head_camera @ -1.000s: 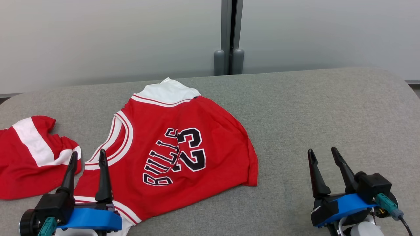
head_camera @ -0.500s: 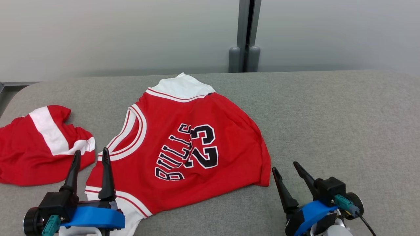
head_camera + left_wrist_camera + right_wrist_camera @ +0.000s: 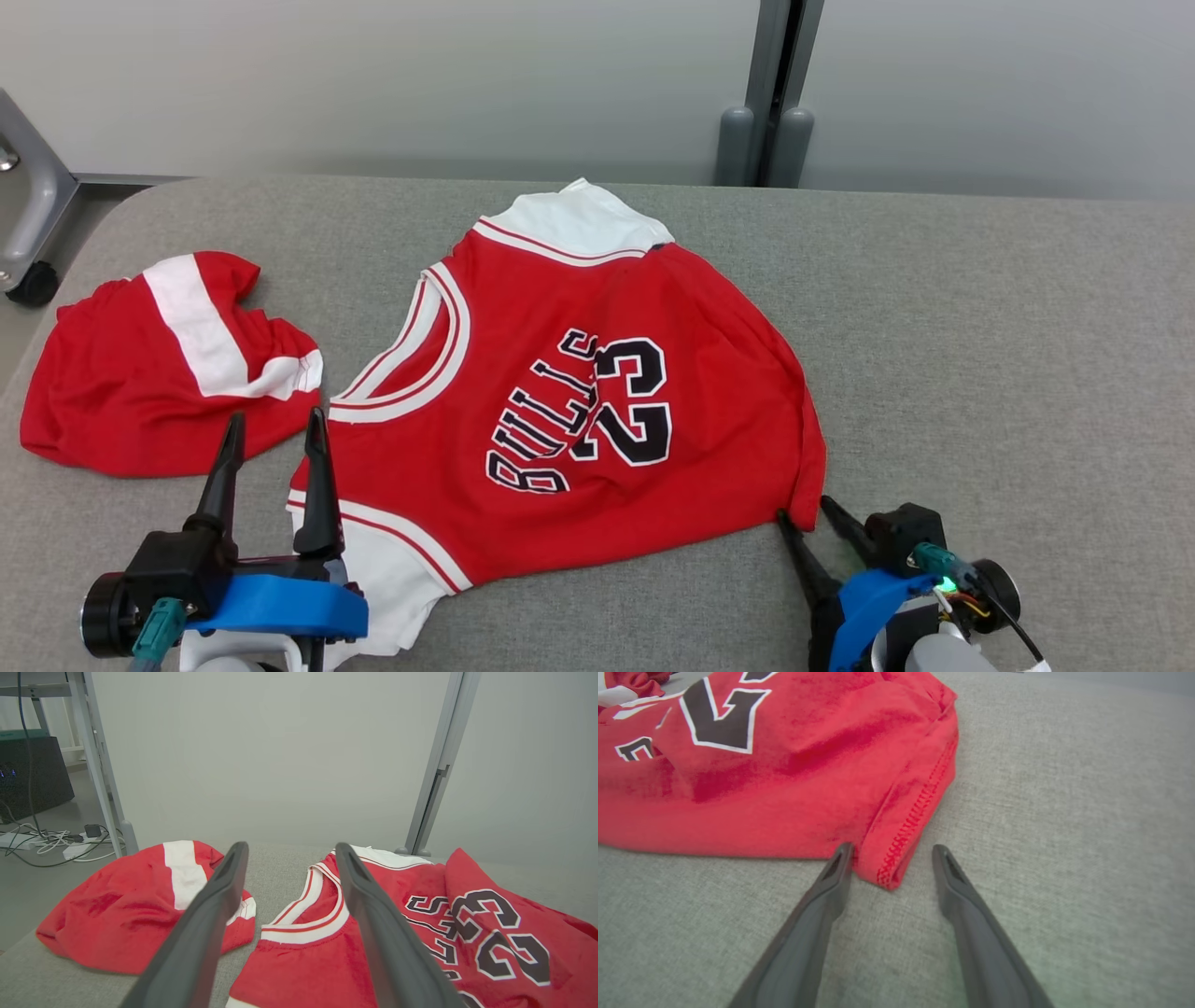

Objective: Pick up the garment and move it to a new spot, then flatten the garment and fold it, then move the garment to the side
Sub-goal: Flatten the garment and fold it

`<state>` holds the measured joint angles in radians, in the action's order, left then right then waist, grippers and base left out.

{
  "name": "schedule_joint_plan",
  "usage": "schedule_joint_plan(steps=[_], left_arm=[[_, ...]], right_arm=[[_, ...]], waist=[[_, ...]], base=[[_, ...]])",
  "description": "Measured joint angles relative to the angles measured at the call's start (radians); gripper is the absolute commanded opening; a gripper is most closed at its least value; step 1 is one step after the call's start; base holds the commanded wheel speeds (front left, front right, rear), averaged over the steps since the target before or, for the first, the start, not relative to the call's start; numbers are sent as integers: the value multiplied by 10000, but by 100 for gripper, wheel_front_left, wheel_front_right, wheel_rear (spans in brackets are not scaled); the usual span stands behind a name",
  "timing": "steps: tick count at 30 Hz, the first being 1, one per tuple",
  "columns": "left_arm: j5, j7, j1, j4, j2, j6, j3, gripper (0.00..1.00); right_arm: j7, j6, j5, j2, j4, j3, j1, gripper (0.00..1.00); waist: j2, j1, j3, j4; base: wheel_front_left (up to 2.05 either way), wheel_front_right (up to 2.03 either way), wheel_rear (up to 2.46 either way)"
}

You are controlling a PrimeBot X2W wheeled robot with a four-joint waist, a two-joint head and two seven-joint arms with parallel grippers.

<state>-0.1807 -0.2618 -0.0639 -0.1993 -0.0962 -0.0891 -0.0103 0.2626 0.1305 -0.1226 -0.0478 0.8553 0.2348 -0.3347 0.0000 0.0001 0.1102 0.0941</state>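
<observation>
Grey woven fabric covers the tabletop (image 3: 980, 355), with a pale wall and a grey upright post (image 3: 775, 93) behind it. Since a second ago the head camera has swung, so the whole scene sits further right in its view. The real change is in the right jaws: they stood well apart from the garment over bare fabric and have now come in to its near right corner, a little narrower than they were yet plainly parted. The red sleeveless basketball jersey (image 3: 560, 373), white-trimmed with black "BULLS 23" lettering, lies spread and slightly wrinkled at the middle of the tabletop, as before. In the right wrist view its stitched hem corner (image 3: 896, 858) sits between the two dark fingertips (image 3: 841, 858), one tip at the cloth's edge and the other just clear of it over the grey; nothing is pinched. The left jaws stand wide, unchanged, by the jersey's armhole trim and holding nothing. A crumpled red garment with a white stripe (image 3: 140, 392) lies just beside the jersey on its left.
</observation>
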Motion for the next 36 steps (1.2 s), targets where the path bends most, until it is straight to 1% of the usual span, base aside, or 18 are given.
schedule_joint_plan(steps=[4,9,15,19,23,27,28,29,30,36], left_arm=[[61,0,-4,-58,44,-50,134,100],[105,0,101,-130,105,-88,290,100],[105,0,285,-234,221,-150,355,100],[100,0,410,-299,305,-174,366,100],[100,0,427,-286,359,-182,360,100],[105,0,435,-236,384,-190,389,100],[107,0,433,-224,389,-190,405,100],[109,0,430,-217,391,-192,418,100],[123,0,427,-211,393,-194,428,100],[169,0,351,-194,405,-249,500,100]], right_arm=[[-2,0,-146,6,268,23,-301,0],[-2,0,-38,-6,-153,-245,-196,0],[-4,2,75,-167,-1321,-573,817,0],[-27,2,75,-276,-2234,-700,1759,0],[-545,2,165,-493,-3304,-932,2725,0],[-1174,2,219,-533,-4487,-1277,3659,0],[-1289,2,219,-522,-4734,-1354,3841,11],[-1413,2,228,-516,-4959,-1402,3994,76],[-1505,2,249,-514,-5162,-1436,4113,100],[-1561,0,163,-510,-6303,-1766,4182,100]], waist=[[0,0,30,-50],[0,0,-143,-352],[0,0,-495,-845],[0,-1,-674,-1172],[0,-2,-698,-1454],[0,-2,-571,-1613],[0,-2,-540,-1639],[0,-2,-510,-1657],[0,-2,-482,-1667],[0,-2,-383,-1599]], base=[[0,0,0],[0,0,0],[0,0,0],[0,0,0],[0,0,0],[0,0,0],[0,0,0],[0,0,0],[0,0,0],[0,0,0]])
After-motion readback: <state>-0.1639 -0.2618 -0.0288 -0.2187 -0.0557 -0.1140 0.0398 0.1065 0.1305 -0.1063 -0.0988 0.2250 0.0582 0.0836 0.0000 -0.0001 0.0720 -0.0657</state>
